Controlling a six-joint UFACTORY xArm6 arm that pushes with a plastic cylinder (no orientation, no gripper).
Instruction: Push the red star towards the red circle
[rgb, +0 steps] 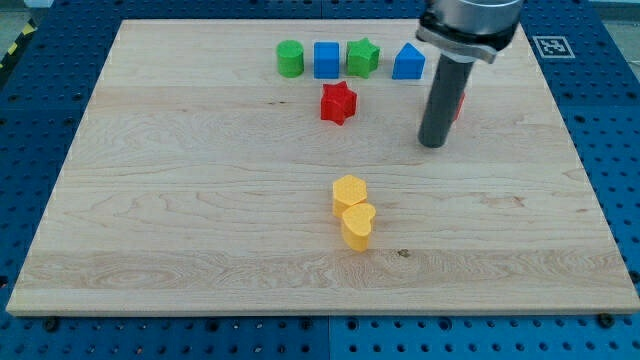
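The red star lies on the wooden board near the view's top, just below the row of blocks. The red circle is to its right, mostly hidden behind the rod, with only a red sliver showing. My tip rests on the board to the right of the red star and slightly below it, just left of and below the red circle, touching neither as far as I can tell.
A row stands along the view's top: green cylinder, blue cube, green star, blue house-shaped block. A yellow hexagon and a yellow heart touch each other near the middle.
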